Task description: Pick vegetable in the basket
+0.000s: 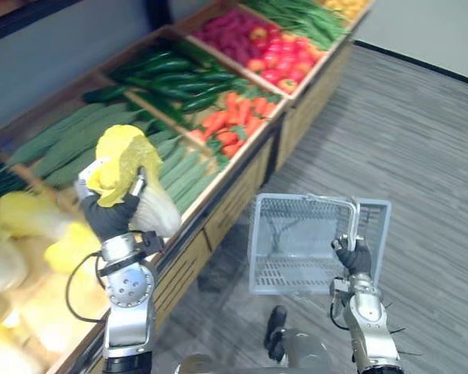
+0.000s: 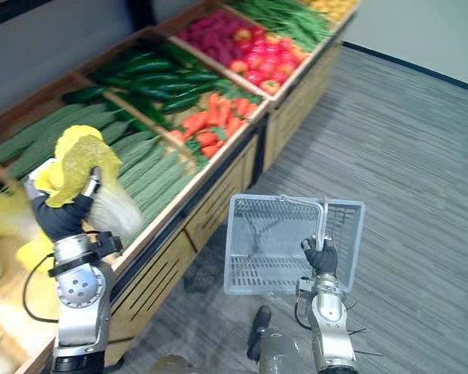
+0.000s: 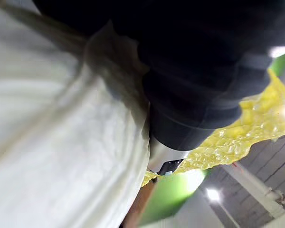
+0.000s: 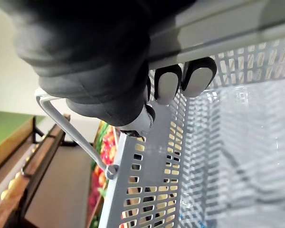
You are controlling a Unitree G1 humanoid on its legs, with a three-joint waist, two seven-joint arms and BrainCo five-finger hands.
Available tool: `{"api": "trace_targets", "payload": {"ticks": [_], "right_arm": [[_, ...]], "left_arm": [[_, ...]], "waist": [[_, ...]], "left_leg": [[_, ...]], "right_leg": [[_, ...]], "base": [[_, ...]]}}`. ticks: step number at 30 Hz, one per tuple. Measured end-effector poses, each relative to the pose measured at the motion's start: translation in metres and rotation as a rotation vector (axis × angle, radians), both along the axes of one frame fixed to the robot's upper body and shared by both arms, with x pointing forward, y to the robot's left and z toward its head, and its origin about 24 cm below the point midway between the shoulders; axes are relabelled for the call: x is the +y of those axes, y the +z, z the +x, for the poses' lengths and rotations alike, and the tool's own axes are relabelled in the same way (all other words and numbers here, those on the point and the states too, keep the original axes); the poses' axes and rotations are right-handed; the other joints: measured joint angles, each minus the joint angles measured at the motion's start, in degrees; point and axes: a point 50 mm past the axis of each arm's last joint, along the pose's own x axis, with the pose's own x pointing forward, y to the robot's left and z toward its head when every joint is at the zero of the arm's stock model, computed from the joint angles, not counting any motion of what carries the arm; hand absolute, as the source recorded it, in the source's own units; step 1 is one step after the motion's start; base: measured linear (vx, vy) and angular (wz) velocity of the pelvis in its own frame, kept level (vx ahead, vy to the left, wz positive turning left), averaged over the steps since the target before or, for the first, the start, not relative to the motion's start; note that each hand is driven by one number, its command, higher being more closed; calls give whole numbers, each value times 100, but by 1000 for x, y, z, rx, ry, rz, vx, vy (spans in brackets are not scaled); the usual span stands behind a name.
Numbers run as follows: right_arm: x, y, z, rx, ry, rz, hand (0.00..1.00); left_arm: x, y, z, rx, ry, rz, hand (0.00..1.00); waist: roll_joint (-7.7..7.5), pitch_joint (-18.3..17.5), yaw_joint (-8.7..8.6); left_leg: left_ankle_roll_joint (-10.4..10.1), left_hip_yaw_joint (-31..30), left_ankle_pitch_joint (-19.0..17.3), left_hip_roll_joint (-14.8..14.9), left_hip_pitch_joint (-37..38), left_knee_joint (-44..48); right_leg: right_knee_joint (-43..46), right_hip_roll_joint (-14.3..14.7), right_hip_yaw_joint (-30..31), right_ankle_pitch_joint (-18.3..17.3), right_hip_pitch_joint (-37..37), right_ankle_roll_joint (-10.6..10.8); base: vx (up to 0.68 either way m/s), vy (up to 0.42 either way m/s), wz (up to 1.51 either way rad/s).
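- Left eye view: cabbage [image 1: 132, 167] is up off the produce shelf [image 1: 218, 204], in the left hand [image 1: 111, 216], above the shelf's front edge.
- Long axis is tilted. The yellow leafy end is up and away, and the white base is down and toward the robot's right.
- Left hand's fingers are wrapped round the white stalk. The left wrist view shows the stalk tight against the palm.
- Basket [image 1: 296, 199] lies to the robot's right of the cabbage and lower, over the floor [image 1: 421, 125], well apart from it.
- Right hand [image 1: 353, 255] is clamped on the basket's handle [image 1: 354, 222]. The right wrist view shows its fingertips curled over the grip.
- Basket mouth is tipped toward the robot, and I see no vegetable inside.
- Judgement: the cabbage needs to go right and down, base first, into the mouth.
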Motion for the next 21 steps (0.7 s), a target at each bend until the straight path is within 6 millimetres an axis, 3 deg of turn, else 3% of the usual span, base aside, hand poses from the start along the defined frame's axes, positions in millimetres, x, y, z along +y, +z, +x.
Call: {"api": "trace_targets", "payload": {"ticks": [1, 2, 4, 5, 6, 9, 11, 12, 13, 16, 21], "right_arm": [[5, 2, 2, -9, 29, -1, 100], [14, 8, 5, -34, 86, 4, 100], [27, 23, 13, -93, 163, -14, 100], [35, 36, 20, -152, 206, 1, 100], [37, 40, 22, -169, 220, 12, 100], [49, 52, 32, -220, 272, 61, 100], [52, 57, 36, -240, 287, 69, 100], [54, 57, 36, -237, 308, 69, 100], [58, 55, 34, -226, 344, 75, 100], [70, 44, 27, -179, 391, 143, 100], [80, 34, 21, -115, 462, 220, 100]], "left_arm": [[-4, -5, 3, 22, -30, -8, 100], [-8, -13, 6, 60, -50, -15, 100], [-17, -27, 11, 127, -96, -16, 100], [-26, -36, 13, 177, -144, -8, 100], [-30, -39, 15, 194, -162, -5, 100], [-41, -55, 19, 270, -215, 5, 100], [-46, -57, 22, 290, -238, 27, 100], [-48, -57, 25, 298, -243, 35, 100], [-50, -56, 26, 294, -245, 52, 100], [-57, -59, 35, 324, -280, 127, 100], [-76, -60, 44, 343, -352, 194, 100]], "waist": [[23, -6, 2], [34, -15, 27], [69, -30, 78], [72, -28, 135], [79, -31, 163], [141, -23, 176], [258, -20, 197], [416, -67, 201], [645, -159, 183], [486, -202, 165], [399, -235, 155]], "left_leg": [[193, -92, 92, 274, -106, 648], [607, -468, 120, 505, -395, 1588], [536, -1414, -43, 179, -942, 2281], [376, -2075, -189, -291, -1304, 2317], [346, -2281, -245, -451, -1410, 2266], [167, -3098, -384, -1175, -1607, 1404], [102, -3596, -341, -1524, -1719, 802], [-38, -3846, -119, -1619, -1727, 381], [178, -3909, 294, -1548, -1723, 105], [289, -3589, 344, -1629, -1423, -288], [442, -3393, 584, -1818, -1250, -793]], "right_leg": [[-54, 220, 196, -1, 138, -111], [-145, 447, 568, -29, 294, -200], [-155, 581, 1054, -65, 379, -259], [-168, 613, 1499, -67, 431, -286], [-170, 627, 1654, -62, 473, -295], [-233, 648, 2272, -65, 815, -300], [-240, 665, 2553, -87, 905, -260], [-238, 762, 2722, -119, 933, -185], [-243, 954, 2884, -161, 946, -102], [-259, 761, 3150, -222, 987, 66], [-560, 502, 3309, -134, 1026, 230]], "base": [[269, -282, -129], [325, -248, -172], [299, -116, -173], [264, 7, -144], [267, 29, -162], [244, 122, -111], [167, 166, -97], [110, 209, -95], [102, 225, -92], [98, 185, -50], [68, 141, -12]]}}
